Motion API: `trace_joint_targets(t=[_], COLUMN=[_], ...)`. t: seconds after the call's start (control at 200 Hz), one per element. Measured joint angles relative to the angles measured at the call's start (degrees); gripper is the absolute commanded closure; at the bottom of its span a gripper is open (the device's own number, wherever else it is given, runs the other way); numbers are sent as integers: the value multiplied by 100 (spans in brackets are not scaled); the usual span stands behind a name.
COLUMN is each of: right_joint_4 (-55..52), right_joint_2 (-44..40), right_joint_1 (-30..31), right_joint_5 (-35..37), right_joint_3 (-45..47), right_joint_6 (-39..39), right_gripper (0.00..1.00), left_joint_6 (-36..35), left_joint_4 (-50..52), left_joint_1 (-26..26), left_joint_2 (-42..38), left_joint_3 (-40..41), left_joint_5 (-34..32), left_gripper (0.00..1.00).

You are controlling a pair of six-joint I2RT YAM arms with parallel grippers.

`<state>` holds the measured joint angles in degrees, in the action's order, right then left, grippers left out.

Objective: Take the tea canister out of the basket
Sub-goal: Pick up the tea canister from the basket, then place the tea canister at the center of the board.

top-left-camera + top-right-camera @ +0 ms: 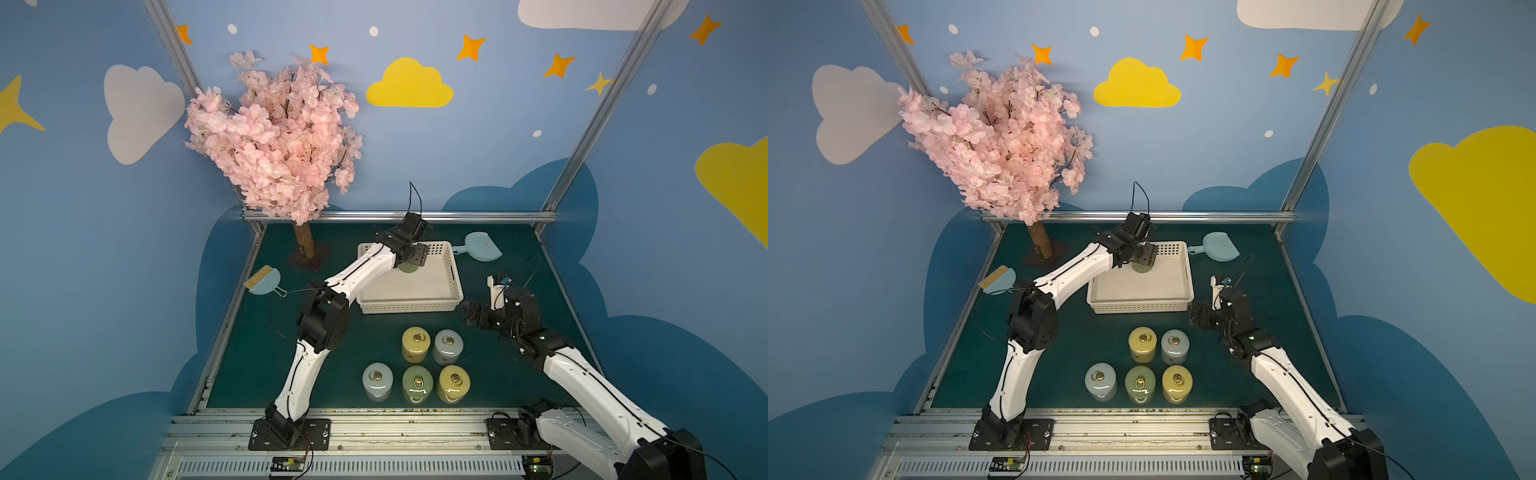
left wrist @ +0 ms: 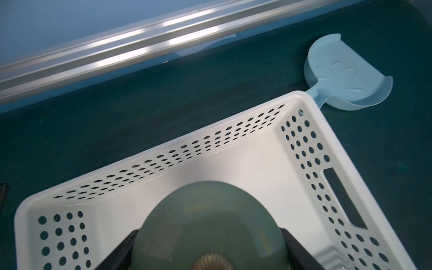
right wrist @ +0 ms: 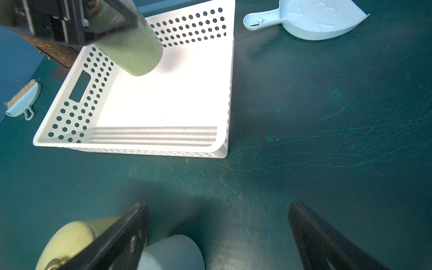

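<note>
The white perforated basket point(image 1: 409, 306) point(image 1: 1142, 306) sits mid-table. My left gripper point(image 1: 412, 257) point(image 2: 209, 232) is shut on a green tea canister point(image 1: 409, 269) point(image 1: 1143, 267) point(image 2: 208, 217), one black finger on each side of its body. The right wrist view shows this canister point(image 3: 138, 53) tilted, its base just above the floor of the basket point(image 3: 77, 105) near the far left corner. Nothing else stands in the basket point(image 2: 210, 145). My right gripper point(image 1: 471, 313) point(image 3: 217, 205) hangs open over the mat off the basket's front right corner, holding nothing.
Several canisters stand in front of the basket, among them a yellow one point(image 1: 415, 343) and a pale blue one point(image 1: 448, 345) point(image 3: 173, 252). A blue dustpan point(image 1: 482, 247) lies behind the basket's right corner. A small brush point(image 1: 264, 281) and a blossom tree point(image 1: 305, 245) occupy the left.
</note>
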<state>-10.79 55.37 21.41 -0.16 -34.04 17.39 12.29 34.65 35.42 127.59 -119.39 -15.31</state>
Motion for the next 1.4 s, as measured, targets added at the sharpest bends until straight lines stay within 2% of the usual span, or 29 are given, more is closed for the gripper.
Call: trace_joint_targets(t=[0.456,1.026,1.402], right_joint_4=[28,164,199], right_joint_2=[0,66,127], right_joint_1=[0,0,0], right_joint_5=[-42,-999,-1104], right_joint_3=[0,0,-2], right_joint_6=[0,-223,-286], right_gripper=[2,2,2], left_joint_6=[-52,-46,-48], left_joint_4=[72,28,-111], left_joint_1=[160,476,553], left_joint_2=[-1025,-3233,-4507], left_joint_3=[1141,3289,4669], left_joint_5=[39,85,369], left_gripper=[49,49,49])
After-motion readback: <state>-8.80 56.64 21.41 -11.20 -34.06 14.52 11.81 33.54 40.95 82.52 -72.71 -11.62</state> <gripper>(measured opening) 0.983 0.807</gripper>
